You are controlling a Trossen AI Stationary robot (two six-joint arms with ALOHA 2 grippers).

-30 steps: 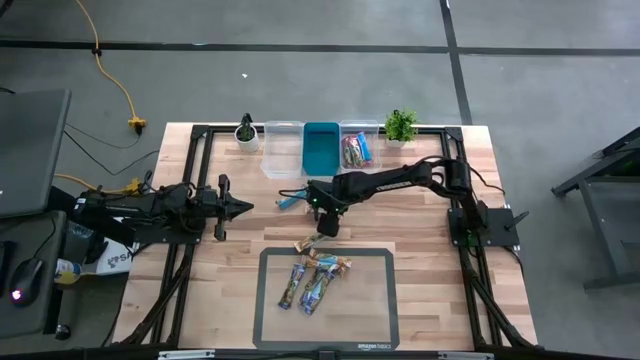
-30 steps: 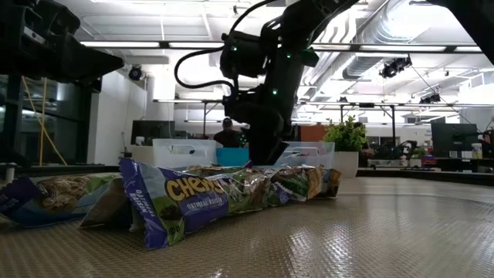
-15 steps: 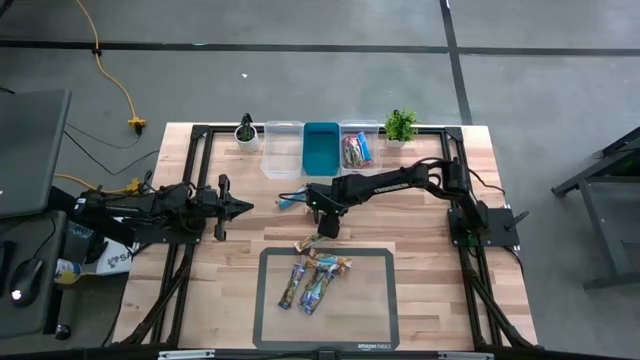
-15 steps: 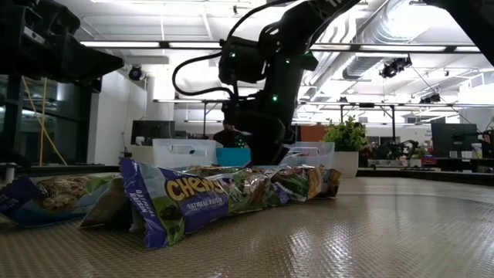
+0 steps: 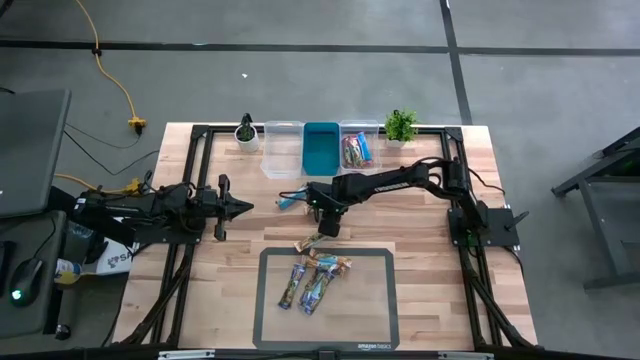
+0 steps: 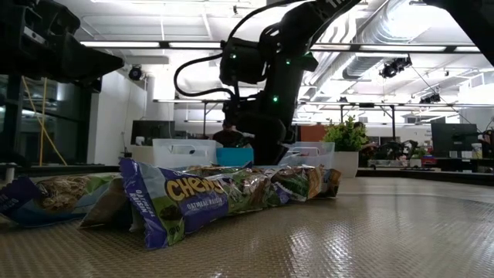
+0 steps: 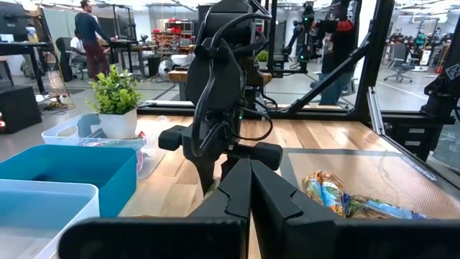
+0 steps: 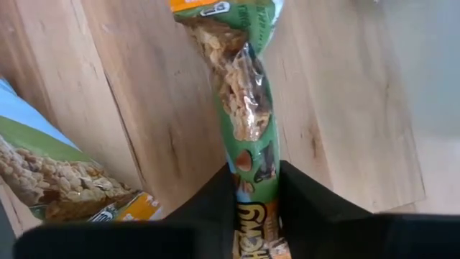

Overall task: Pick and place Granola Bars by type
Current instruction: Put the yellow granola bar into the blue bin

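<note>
My right gripper (image 8: 253, 216) points steeply down over the wooden table just beyond the mat's far edge (image 5: 325, 228). It is shut on a green-wrapped granola bar (image 8: 241, 93), which lies on the wood. A second bar (image 8: 57, 180) lies beside it. Several more bars (image 5: 315, 280) lie in a loose heap on the dark mat (image 5: 370, 310), and they fill the front of the low view (image 6: 216, 197). My left gripper (image 7: 250, 180) is shut and waits level at the table's left (image 5: 240, 207). My right gripper pinches the green bar's two long sides (image 8: 255, 188) between its two fingers, near one end of the wrapper. The fingers come from above, slanting steeply down, and lie across the bar. The rest of the bar stretches away flat on the wooden table.
Along the far edge stand a clear bin (image 5: 283, 150), a blue bin (image 5: 321, 148) and a clear bin holding bars (image 5: 357, 148). A small potted plant stands at either end of the row (image 5: 246, 132) (image 5: 400, 125). A blue wrapper (image 5: 289, 201) lies left of the right gripper.
</note>
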